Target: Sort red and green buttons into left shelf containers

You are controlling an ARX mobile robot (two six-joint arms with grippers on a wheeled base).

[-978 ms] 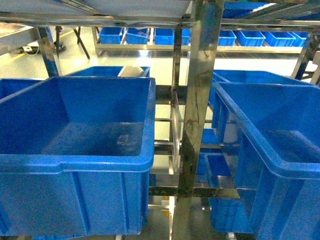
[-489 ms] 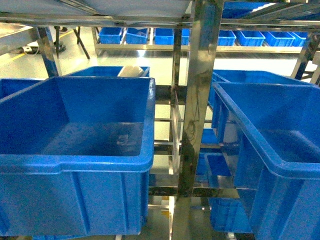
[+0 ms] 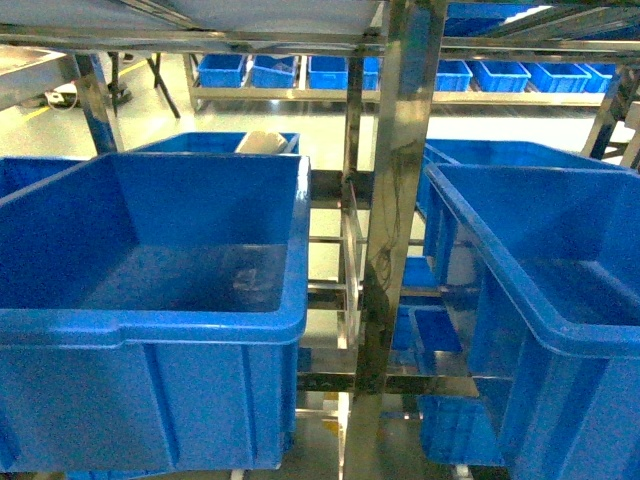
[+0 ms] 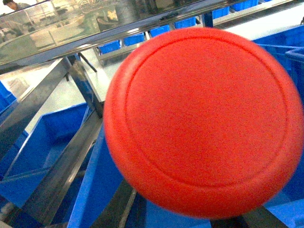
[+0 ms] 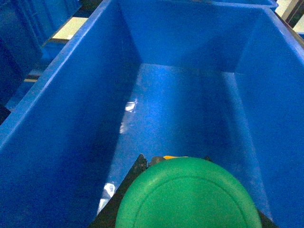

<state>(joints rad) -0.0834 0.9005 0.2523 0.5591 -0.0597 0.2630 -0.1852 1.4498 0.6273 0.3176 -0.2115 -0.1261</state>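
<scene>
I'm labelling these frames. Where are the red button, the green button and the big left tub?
red button (image 4: 204, 118): left wrist view, middle of its cap.
green button (image 5: 187, 197): right wrist view, middle of its cap.
left tub (image 3: 150, 327): head view, front rim.

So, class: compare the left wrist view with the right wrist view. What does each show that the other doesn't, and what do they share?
Only the left wrist view shows the red button, filling the frame, with steel shelf rails and distant small blue bins behind it. Only the right wrist view shows the green button, low in the frame above the bare floor of one deep blue tub. Both show a domed button cap close to the camera and blue tubs, and both show gripper fingers.
</scene>
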